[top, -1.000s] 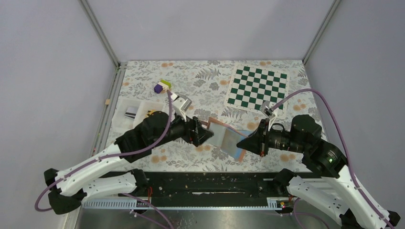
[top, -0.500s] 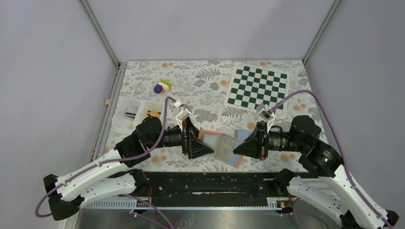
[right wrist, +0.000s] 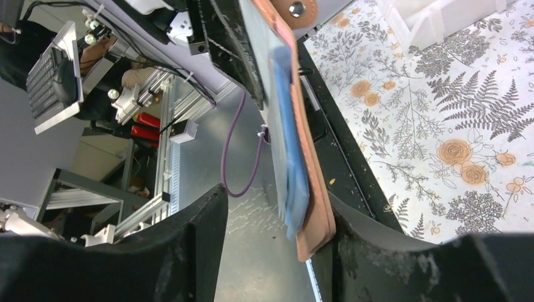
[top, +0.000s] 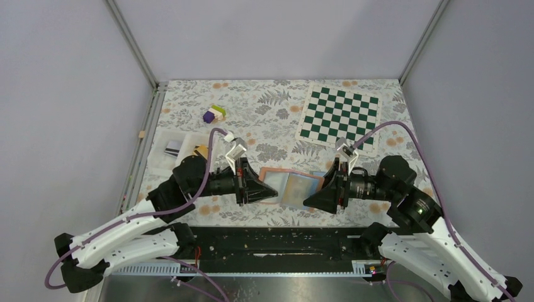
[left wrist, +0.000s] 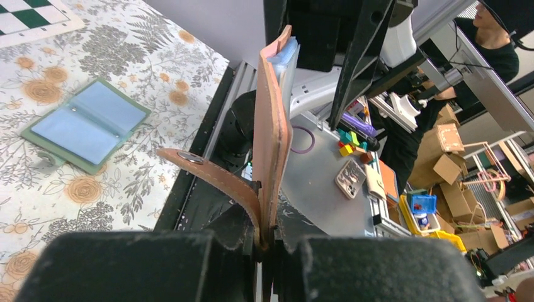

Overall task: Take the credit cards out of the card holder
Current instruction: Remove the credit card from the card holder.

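Top external view showed the card holder [top: 291,187] spread open between the two arms, lifted over the middle of the table's [top: 277,100] near edge, its tan leather rim framing pale blue sleeves. The left tool [top: 272,194] met it from the left and the right tool [top: 307,202] from the right, but from above neither grip could be read. Left wrist view settled one: the left tool [left wrist: 267,242] was clamped on the leather cover, which stood upright and edge-on, with a snap strap [left wrist: 208,170] curling off to one side. That view also showed a second holder [left wrist: 88,129], green with blue sleeves, lying open and flat on the table, well apart from the lifted one. Right wrist view settled the other: the right tool [right wrist: 277,214] had its fingers spread and straddled the holder's free edge, with the leather just beside one finger [right wrist: 403,264] and a clear gap to the other. Whether the credit cards sat inside the sleeves could not be told from any view. The top external view took in a white tray [top: 165,151] near the left edge, holding a yellow-orange piece [top: 201,150] too small to name. It also took in a checkered mat [top: 340,115] at the far right corner and small coloured blocks [top: 213,114] toward the far left.
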Available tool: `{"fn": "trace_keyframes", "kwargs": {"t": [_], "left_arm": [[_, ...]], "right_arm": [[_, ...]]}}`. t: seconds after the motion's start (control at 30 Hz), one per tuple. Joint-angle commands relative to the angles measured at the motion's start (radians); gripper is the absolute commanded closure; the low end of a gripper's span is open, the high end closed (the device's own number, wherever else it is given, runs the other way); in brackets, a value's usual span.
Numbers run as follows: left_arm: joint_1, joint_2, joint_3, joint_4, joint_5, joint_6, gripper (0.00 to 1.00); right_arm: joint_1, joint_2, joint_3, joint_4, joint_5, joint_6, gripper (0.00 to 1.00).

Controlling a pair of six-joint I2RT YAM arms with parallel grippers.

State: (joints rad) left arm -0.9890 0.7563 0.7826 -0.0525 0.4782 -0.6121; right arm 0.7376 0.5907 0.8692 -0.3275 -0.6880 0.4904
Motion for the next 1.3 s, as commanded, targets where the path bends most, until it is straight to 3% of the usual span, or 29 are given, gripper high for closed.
{"fn": "trace_keyframes", "kwargs": {"t": [0.0,0.07,0.27,0.33,0.53,0.83,1.0,1.27], "left_arm": [[0.004,-0.039,0.011,0.069,-0.080,-0.013,1.00],[0.004,-0.046,0.008,0.081,-0.089,-0.016,1.00],[0.004,-0.056,-0.005,0.142,-0.071,-0.040,1.00],[0.004,-0.063,-0.014,0.165,-0.056,-0.051,1.00],[0.004,-0.100,-0.057,0.236,0.006,-0.048,1.00],[0.004,-0.118,-0.040,0.185,0.105,0.005,1.00],[0.004,-0.105,-0.028,0.090,0.014,0.045,1.00],[0.004,-0.089,-0.040,0.107,0.007,0.031,1.00]], "right_arm": [[-0.003,-0.005,-0.051,0.125,0.031,0.086,0.43],[-0.004,0.002,-0.068,0.142,0.042,0.100,0.52],[-0.004,-0.003,-0.105,0.192,0.100,0.100,0.92],[-0.006,-0.001,-0.104,0.195,0.092,0.074,1.00],[-0.015,0.009,-0.117,0.280,-0.078,0.029,1.00],[-0.020,-0.023,-0.107,0.317,-0.211,0.014,1.00],[-0.021,-0.028,-0.073,0.301,-0.198,0.019,0.77],[-0.020,-0.036,-0.063,0.308,-0.148,0.041,0.90]]}}
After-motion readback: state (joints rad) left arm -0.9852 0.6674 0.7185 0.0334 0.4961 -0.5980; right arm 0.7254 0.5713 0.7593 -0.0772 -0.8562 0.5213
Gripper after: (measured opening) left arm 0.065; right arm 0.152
